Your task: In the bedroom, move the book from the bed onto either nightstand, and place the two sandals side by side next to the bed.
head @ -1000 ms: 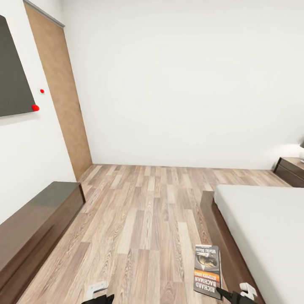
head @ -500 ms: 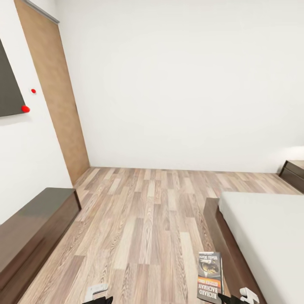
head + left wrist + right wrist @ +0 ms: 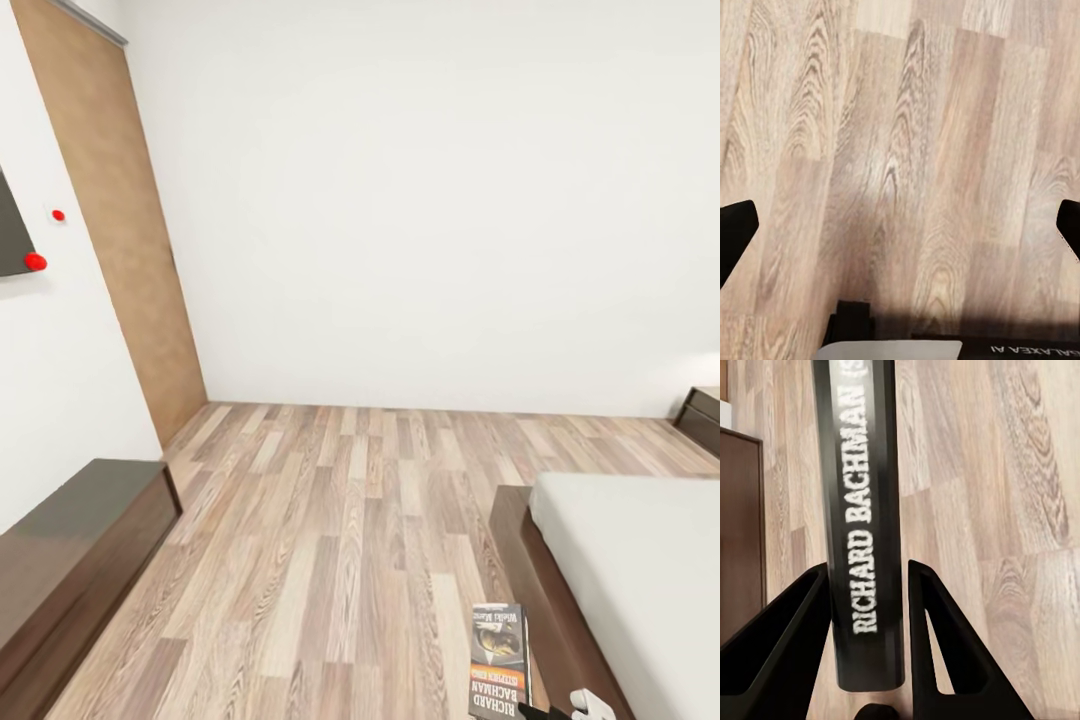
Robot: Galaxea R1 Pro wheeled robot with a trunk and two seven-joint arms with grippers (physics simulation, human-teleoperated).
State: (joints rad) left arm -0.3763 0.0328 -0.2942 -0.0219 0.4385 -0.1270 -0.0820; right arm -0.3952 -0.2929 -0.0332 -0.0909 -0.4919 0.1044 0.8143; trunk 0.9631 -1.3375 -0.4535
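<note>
My right gripper [image 3: 868, 570] is shut on the book [image 3: 862, 495], with its black spine lettered "RICHARD BACHMAN" clamped between the two fingers. In the head view the book [image 3: 498, 660] hangs above the wood floor beside the bed frame [image 3: 525, 570], with the right gripper [image 3: 548, 712] at the lower edge. The bed's grey mattress [image 3: 640, 570] lies to the right. One nightstand [image 3: 704, 416] peeks in at the far right by the wall. My left gripper [image 3: 900, 225] is open over bare floor planks. The sandals are out of view.
A long low dark cabinet [image 3: 70, 540] runs along the left wall under a dark panel [image 3: 10, 235] with red dots. The tan sliding door [image 3: 110, 220] stands at the back left. Open wood floor [image 3: 340, 500] stretches between cabinet and bed.
The camera has swung, so the door and cabinet sit further left and the bed lower right. The left gripper has dropped out of the head view. The book stays clamped.
</note>
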